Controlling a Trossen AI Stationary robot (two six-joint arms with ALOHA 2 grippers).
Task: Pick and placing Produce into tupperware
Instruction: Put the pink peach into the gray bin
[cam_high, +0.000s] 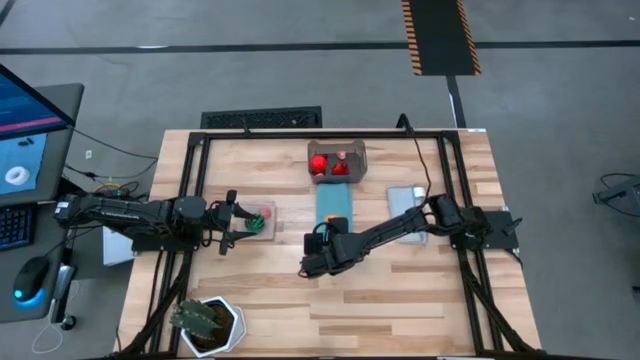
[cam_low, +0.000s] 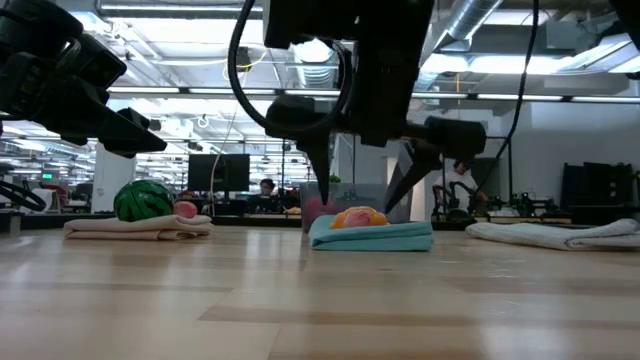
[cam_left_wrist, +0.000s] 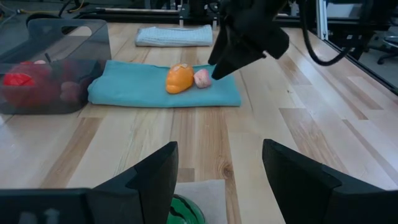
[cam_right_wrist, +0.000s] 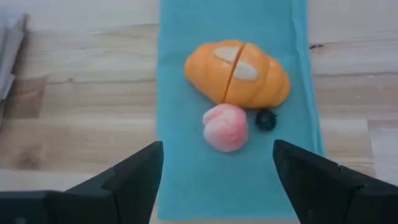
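Observation:
The tupperware (cam_high: 337, 162) is a translucent grey box at the table's far middle, with red produce (cam_left_wrist: 18, 79) inside. On the blue mat (cam_high: 333, 208) just in front of it lie an orange toy (cam_right_wrist: 237, 73), a pink one (cam_right_wrist: 225, 127) and a tiny dark piece (cam_right_wrist: 265, 120). My right gripper (cam_right_wrist: 217, 155) is open and hovers over the mat's near end (cam_low: 358, 200), touching nothing. My left gripper (cam_left_wrist: 217, 155) is open at the table's left (cam_high: 232, 222), beside a tan mat carrying a green striped toy (cam_low: 143, 200) and a small pink-red one (cam_low: 186, 210).
A grey cloth mat (cam_high: 405, 205) lies right of the blue one, under the right arm. A spiky plant in a white pot (cam_high: 208, 322) stands at the near left corner. Bare wood runs along the near edge (cam_high: 380, 310).

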